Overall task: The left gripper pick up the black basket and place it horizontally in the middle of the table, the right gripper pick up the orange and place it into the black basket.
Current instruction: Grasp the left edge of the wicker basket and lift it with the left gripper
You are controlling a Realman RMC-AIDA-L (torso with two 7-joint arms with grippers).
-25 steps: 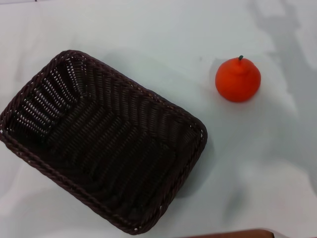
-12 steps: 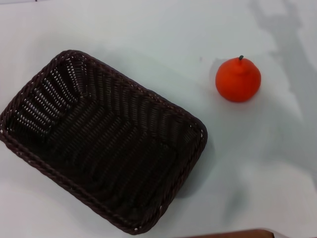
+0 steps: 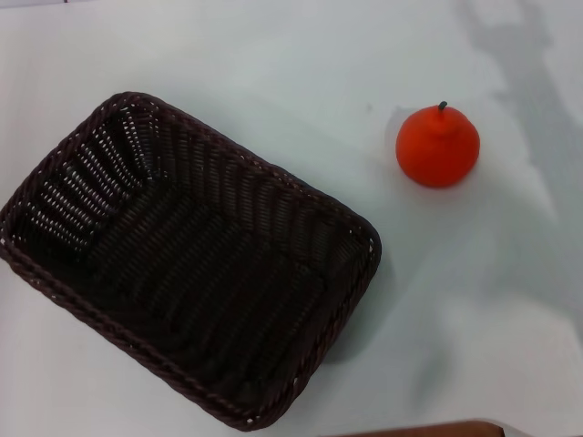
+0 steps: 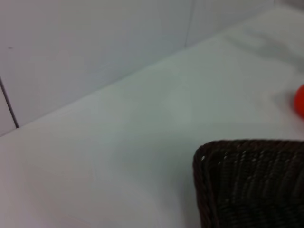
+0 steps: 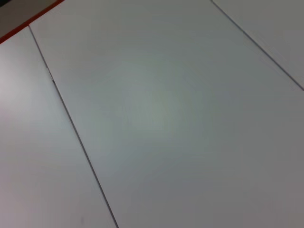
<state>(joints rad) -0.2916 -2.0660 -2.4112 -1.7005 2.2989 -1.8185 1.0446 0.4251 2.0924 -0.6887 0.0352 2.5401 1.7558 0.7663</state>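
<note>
The black basket [image 3: 187,259] lies empty on the white table [image 3: 273,64], at the left and turned diagonally. One of its corners shows in the left wrist view [image 4: 251,183]. The orange [image 3: 437,146] stands upright on the table to the right of the basket, apart from it. A sliver of it shows in the left wrist view [image 4: 299,101]. Neither gripper shows in any view.
The table's brown edge strip [image 3: 428,429] runs along the near side. A faint arm shadow [image 3: 524,64] falls on the table at the far right. The right wrist view shows white panels with thin seams [image 5: 76,133] and a red edge strip at the top-left corner.
The faint shadow at the far right of the table has shifted slightly. The basket and the orange have not moved.
</note>
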